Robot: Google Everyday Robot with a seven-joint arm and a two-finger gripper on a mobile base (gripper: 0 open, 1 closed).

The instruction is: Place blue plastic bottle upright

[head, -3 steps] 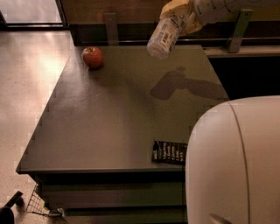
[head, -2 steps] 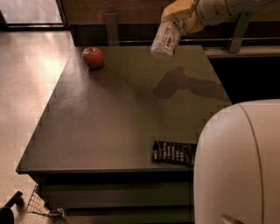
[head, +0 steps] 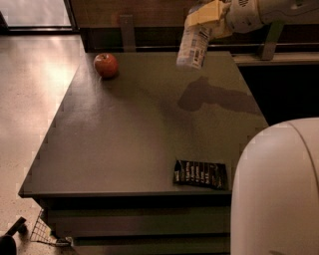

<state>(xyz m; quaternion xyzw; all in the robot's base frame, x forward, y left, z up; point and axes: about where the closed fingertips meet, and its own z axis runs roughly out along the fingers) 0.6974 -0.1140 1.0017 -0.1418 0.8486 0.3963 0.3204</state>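
Note:
The blue plastic bottle [head: 193, 46] is a clear bottle with a pale printed label. It hangs in the air over the far right part of the dark table [head: 124, 134], nearly upright and tilted a little, its base down. Its top is hidden between the tan fingers [head: 205, 14] of my gripper [head: 209, 17], which is shut on the bottle's upper end. The arm reaches in from the upper right. The bottle's shadow [head: 199, 94] lies on the table below it.
A red apple [head: 105, 64] sits at the table's far left corner. A dark snack packet [head: 200, 174] lies flat near the front right edge. My white body [head: 279, 194] fills the lower right. A dark rail and wall run behind the table.
The gripper and the bottle have shifted slightly to the right. The bottle has swung closer to vertical. The apple and the packet have not moved.

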